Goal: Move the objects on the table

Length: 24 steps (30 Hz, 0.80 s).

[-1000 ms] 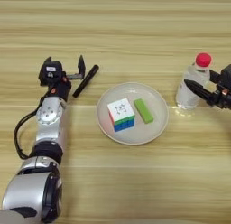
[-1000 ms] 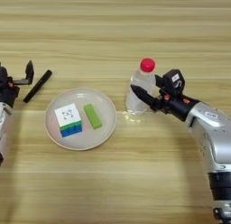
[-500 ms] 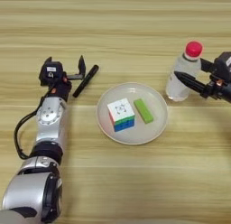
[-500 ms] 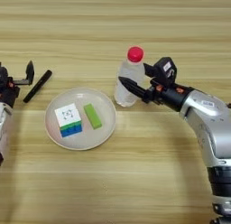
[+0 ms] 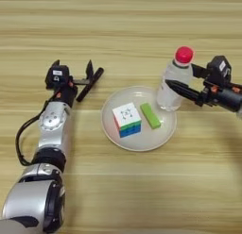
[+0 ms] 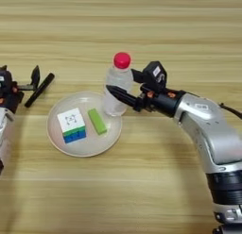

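Bottle (image 6: 116, 84) is lifted upright over the plate's (image 6: 84, 150) right rim, clamped by the right gripper (image 6: 124, 86) reaching from farther right; left gripper (image 5: 73, 72) is sitting spread beside the marker (image 5: 90, 84).

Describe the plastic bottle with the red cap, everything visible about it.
The bottle is small, clear plastic with a round red cap, and is held upright. Its base is over the far right rim of the round white plate, lifted rather than resting. The right gripper is shut on its body, one black finger across the near side, the other behind.
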Each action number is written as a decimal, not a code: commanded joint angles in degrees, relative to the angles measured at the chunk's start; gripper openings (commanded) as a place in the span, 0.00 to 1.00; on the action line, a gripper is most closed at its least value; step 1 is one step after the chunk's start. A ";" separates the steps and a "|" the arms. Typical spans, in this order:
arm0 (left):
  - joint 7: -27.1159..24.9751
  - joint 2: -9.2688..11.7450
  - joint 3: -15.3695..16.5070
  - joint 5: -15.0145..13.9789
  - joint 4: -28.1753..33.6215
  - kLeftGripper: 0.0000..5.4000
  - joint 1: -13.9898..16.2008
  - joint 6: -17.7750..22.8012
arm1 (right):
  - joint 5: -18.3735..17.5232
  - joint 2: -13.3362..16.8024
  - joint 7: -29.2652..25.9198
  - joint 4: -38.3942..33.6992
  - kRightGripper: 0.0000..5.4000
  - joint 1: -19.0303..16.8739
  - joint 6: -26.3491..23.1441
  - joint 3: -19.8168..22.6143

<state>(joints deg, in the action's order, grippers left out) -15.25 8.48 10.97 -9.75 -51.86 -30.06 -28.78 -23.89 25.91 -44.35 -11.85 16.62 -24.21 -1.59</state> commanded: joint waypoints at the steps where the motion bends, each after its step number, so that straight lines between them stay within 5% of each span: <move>1: -4.73 1.10 -1.61 0.03 2.09 1.00 -0.68 2.29 | -1.16 -0.29 -0.20 -2.55 0.58 2.67 -0.42 -0.27; 7: -12.28 2.32 -3.70 -1.16 10.03 1.00 0.17 4.76 | -1.33 -0.18 -0.49 -3.00 0.58 2.81 -0.73 -0.37; 12: -19.49 3.58 -5.87 -4.00 20.47 1.00 2.03 11.41 | -1.52 -0.01 -0.95 -3.07 0.58 3.10 -0.79 -0.34; 15: -25.28 3.97 -7.27 -7.27 26.70 1.00 3.58 14.77 | -1.54 -0.03 -1.16 -3.07 0.58 3.34 -0.71 -0.28; 24: -37.70 7.76 -15.10 -11.22 46.01 1.00 11.03 25.22 | -2.19 1.02 -2.48 -4.29 0.58 3.02 -0.68 0.21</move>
<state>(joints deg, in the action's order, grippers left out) -50.37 14.31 -1.98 -20.31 -10.54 -21.00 -6.61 -24.77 26.11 -46.18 -13.92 17.77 -24.84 -2.23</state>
